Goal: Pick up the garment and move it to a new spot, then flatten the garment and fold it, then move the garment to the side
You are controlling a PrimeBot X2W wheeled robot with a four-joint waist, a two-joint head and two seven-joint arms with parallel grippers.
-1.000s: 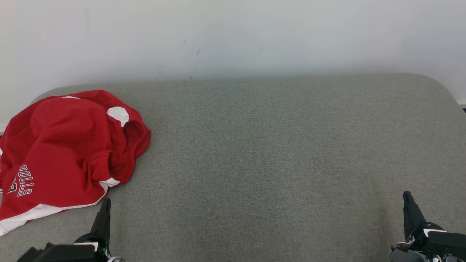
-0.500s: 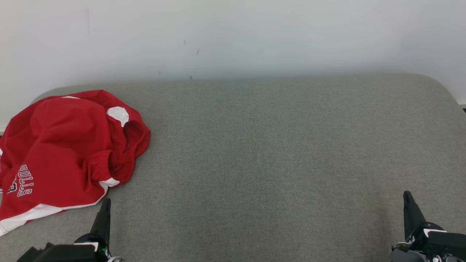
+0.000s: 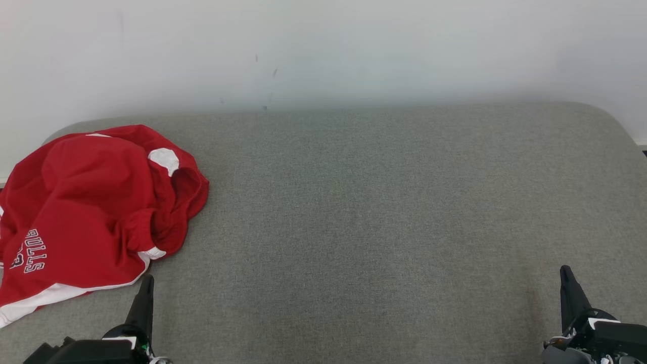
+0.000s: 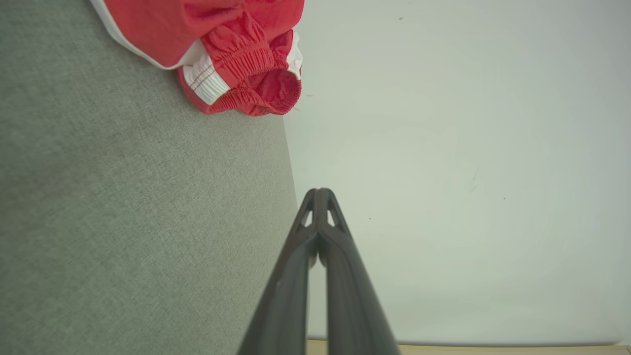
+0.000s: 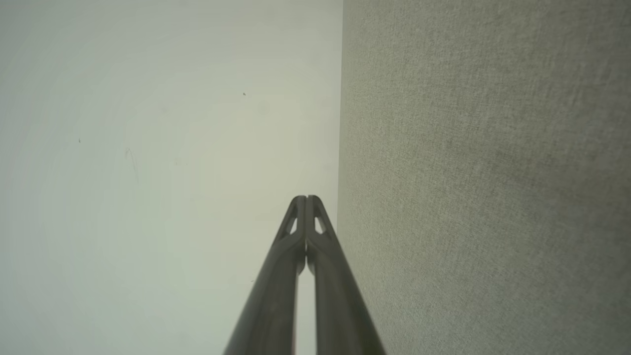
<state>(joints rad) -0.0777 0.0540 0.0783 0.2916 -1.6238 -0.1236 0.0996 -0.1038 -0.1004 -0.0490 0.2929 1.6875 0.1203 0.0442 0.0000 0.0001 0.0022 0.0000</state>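
A crumpled red garment (image 3: 86,212) with white trim and white lettering lies in a heap at the far left of the grey fabric surface (image 3: 384,212). Its elastic waistband bunches at the top of the left wrist view, where the garment (image 4: 236,54) lies well ahead of the fingers. My left gripper (image 3: 146,283) sits at the lower left, just below the garment's near edge, shut with nothing in it; its tips (image 4: 319,193) meet. My right gripper (image 3: 564,273) rests at the lower right, far from the garment, also shut and empty, tips (image 5: 305,199) together.
A pale wall (image 3: 323,50) rises behind the grey surface. The surface has rounded far corners, and its edges run close to the garment on the left and to my right gripper on the right.
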